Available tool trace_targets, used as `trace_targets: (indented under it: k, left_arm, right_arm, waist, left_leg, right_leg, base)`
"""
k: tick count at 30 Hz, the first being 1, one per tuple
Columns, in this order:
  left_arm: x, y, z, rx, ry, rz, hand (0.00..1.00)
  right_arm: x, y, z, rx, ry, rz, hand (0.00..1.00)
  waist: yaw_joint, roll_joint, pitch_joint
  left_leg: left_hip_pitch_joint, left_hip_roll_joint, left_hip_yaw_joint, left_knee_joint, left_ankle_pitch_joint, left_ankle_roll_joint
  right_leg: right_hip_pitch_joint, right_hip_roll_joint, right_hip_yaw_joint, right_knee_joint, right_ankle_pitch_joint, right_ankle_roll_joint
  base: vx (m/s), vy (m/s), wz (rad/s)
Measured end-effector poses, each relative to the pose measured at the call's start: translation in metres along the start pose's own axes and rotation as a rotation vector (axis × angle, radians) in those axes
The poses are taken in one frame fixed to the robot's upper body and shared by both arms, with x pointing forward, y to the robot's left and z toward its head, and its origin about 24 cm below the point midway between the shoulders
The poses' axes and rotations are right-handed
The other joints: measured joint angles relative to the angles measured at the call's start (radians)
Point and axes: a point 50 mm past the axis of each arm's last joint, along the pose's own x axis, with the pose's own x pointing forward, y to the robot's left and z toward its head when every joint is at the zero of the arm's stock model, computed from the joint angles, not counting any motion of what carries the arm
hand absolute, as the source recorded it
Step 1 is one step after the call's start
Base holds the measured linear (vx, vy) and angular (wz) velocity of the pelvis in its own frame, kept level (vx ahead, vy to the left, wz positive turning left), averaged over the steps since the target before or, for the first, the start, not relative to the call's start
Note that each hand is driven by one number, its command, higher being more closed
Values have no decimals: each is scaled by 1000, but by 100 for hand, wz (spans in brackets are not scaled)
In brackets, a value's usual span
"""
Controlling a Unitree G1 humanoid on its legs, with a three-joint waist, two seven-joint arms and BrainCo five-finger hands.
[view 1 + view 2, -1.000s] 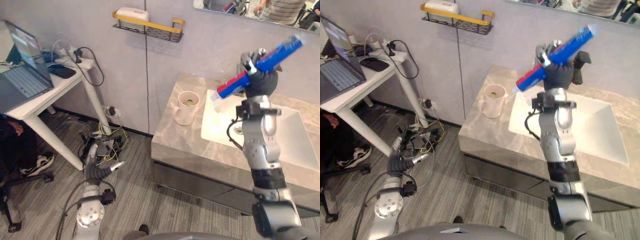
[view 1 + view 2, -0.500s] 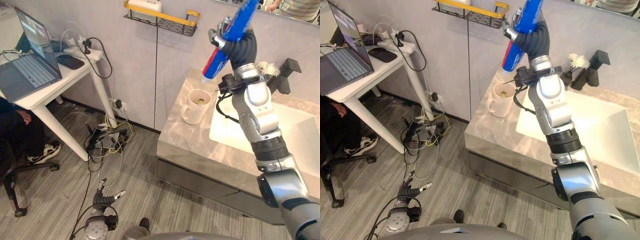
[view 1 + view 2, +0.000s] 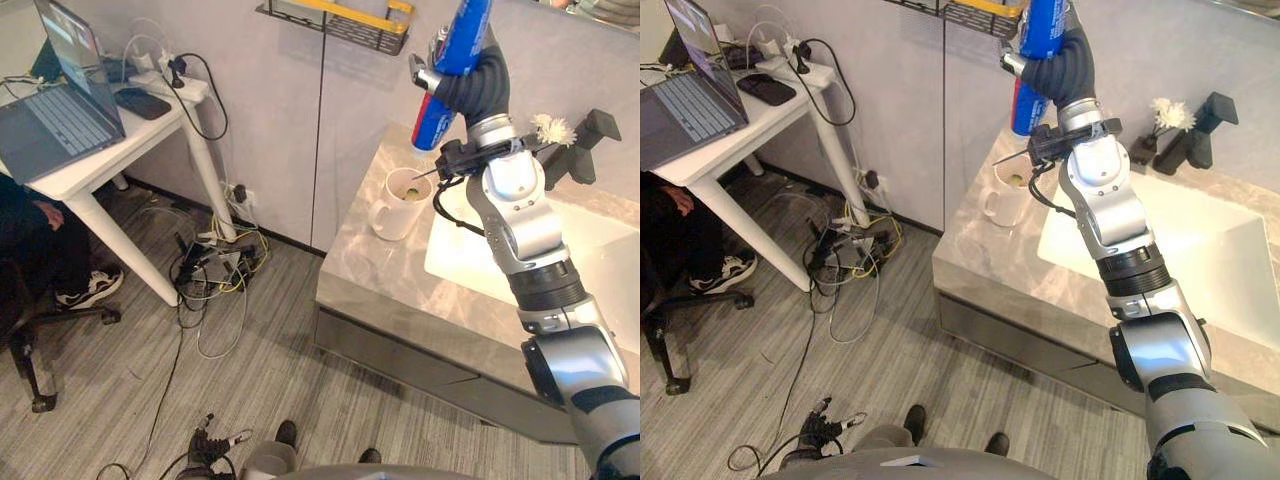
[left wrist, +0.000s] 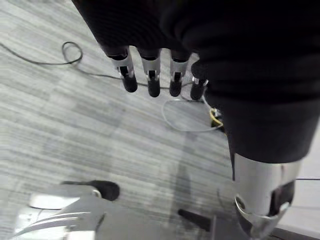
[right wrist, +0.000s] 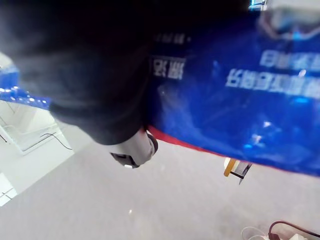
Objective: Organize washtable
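Left hand hangs low over the grey plank floor, fingers straight and slack, nothing in them. A tangle of cables lies on the floor by the legs of a white desk, which carries an open laptop. The washtable has a marbled grey top, with a white basin sunk in it. A cream mug stands upright on the counter just beside the basin, on the robot's left. Right hand is raised above the counter, fingers clenched round a blue toothpaste tube. The tube is held nearly upright, its red-banded lower end pointing down over the mug, clear of the rim (the upper end runs past the picture's edge). On the wall behind is a black wire shelf with a yellow rail.
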Motion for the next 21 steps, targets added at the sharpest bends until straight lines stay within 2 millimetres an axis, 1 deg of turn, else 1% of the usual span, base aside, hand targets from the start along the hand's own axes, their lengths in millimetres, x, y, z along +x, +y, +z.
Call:
trace_targets:
  k: [4, 7, 10, 12, 17, 21]
  left_arm:
    - [-1, 1, -11, 2, 57, 3, 0]
    - [0, 2, -12, -1, 63, 4, 0]
    - [0, 2, -18, -4, 96, 4, 0]
    - [1, 2, -21, -10, 121, 3, 0]
    - [2, 1, -23, -8, 132, -6, 0]
    - [2, 0, -26, -7, 147, -9, 0]
  right_arm:
    - [0, 0, 0, -5, 0, 2, 100]
    - [0, 0, 0, -5, 1, 2, 100]
    - [-3, 0, -4, -5, 14, 1, 100]
    - [-6, 0, -7, -4, 29, -1, 100]
    - [-24, -1, -30, -2, 139, 0, 100]
    - [-27, -1, -32, -1, 151, 1, 100]
  waist:
    - [0, 0, 5]
    - [0, 0, 22]
    - [0, 0, 27]
    - [0, 0, 27]
    - [0, 1, 27]
    - [-1, 4, 29]
  left_leg:
    - [-1, 0, 0, -2, 0, 0]
    - [-1, 0, 0, -2, 0, 0]
    - [-5, 0, 1, -2, 0, 0]
    - [-11, 0, 1, -2, 0, 0]
    - [-18, 0, 4, -1, 0, 0]
    - [-17, 0, 6, -1, 0, 0]
  right_leg:
    - [-2, 0, 0, 0, 0, 0]
    - [-2, 0, 0, 0, 0, 0]
    - [-6, 0, 0, 1, 0, 0]
    - [-12, 0, 0, 2, 0, 0]
    - [-19, 0, 2, 3, 0, 0]
    - [-21, 0, 5, 3, 0, 0]
  base:
    - [0, 0, 0]
    - [0, 0, 0]
    - [0, 0, 0]
    - [0, 0, 0]
    - [0, 0, 0]
    - [0, 0, 0]
